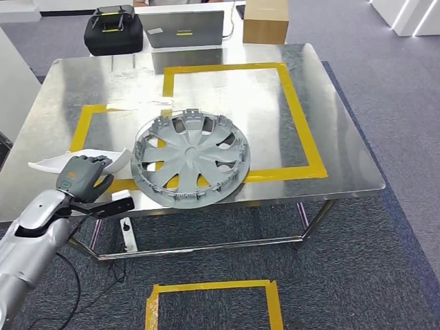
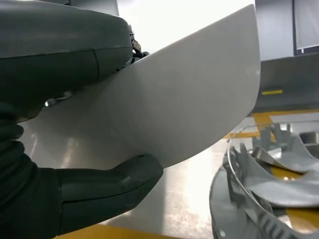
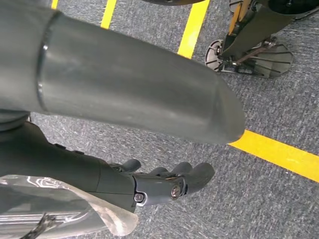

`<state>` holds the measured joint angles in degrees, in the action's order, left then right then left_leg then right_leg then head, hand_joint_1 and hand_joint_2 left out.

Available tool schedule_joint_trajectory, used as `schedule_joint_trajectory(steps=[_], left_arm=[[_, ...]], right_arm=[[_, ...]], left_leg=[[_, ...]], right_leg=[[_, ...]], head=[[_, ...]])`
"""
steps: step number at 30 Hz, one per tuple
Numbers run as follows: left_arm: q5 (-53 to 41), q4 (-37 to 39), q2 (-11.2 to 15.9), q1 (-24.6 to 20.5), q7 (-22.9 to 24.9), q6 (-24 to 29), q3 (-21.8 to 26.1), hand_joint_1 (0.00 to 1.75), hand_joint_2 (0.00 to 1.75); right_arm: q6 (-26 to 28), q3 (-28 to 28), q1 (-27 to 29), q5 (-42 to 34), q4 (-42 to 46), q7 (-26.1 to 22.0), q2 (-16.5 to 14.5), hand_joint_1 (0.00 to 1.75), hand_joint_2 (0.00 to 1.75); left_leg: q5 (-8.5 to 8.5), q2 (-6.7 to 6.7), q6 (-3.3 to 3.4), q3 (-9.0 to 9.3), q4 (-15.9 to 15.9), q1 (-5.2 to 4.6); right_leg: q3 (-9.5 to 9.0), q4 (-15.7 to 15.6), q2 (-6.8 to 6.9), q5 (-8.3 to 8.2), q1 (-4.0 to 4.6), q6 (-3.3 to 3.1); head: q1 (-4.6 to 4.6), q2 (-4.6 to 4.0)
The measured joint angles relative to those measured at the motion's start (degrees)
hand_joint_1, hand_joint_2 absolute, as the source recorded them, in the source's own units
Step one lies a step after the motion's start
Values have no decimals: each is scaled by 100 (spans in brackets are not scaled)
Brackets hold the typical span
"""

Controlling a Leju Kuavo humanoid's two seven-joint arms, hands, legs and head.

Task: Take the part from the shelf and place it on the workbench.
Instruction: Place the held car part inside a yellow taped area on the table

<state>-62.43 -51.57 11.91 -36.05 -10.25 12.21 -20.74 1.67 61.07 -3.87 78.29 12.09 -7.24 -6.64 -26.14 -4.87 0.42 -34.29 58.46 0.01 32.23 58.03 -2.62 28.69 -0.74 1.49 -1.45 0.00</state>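
Fingers of left robot hand (image 1: 83, 177) clamp white part (image 1: 111, 159), partly hiding it; right robot hand (image 3: 165, 181) hangs empty, fingers apart

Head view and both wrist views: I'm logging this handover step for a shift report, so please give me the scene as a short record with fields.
surface: metal workbench marked with yellow tape
held part: white curved panel, near the bench's front left edge
left hand: left hand grips the panel, thumb under, fingers over
right hand: right hand hangs over grey carpet, holding nothing, fingers loosely apart
also on bench: grey wheel cover, lying flat beside the panel
behind bench: black case, cardboard box
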Motion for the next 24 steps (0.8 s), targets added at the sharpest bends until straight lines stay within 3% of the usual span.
schedule_joint_trajectory(steps=[4,8,15,24], left_arm=[[46,164,-5,12,15,158,-143,0,175],[220,244,-3,26,29,344,-167,0,0],[927,144,-122,255,53,472,119,0,0],[1055,14,-237,421,33,496,334,0,0]], right_arm=[[-3,0,22,-2,0,63,3,0,0],[-1,0,31,-15,0,-19,4,0,0],[38,2,27,-59,0,-44,4,0,0],[43,2,24,-73,0,-52,4,0,0]], left_leg=[[-1,0,1,-1,-1,0],[-1,0,1,-1,-2,1],[-1,0,1,-1,-1,1],[-1,0,1,-1,-1,-1]], right_leg=[[1,0,0,1,1,0],[1,0,1,1,3,0],[-1,0,2,1,1,0],[-1,0,2,1,0,0]], head=[[1,0],[0,0],[0,0],[0,0]])
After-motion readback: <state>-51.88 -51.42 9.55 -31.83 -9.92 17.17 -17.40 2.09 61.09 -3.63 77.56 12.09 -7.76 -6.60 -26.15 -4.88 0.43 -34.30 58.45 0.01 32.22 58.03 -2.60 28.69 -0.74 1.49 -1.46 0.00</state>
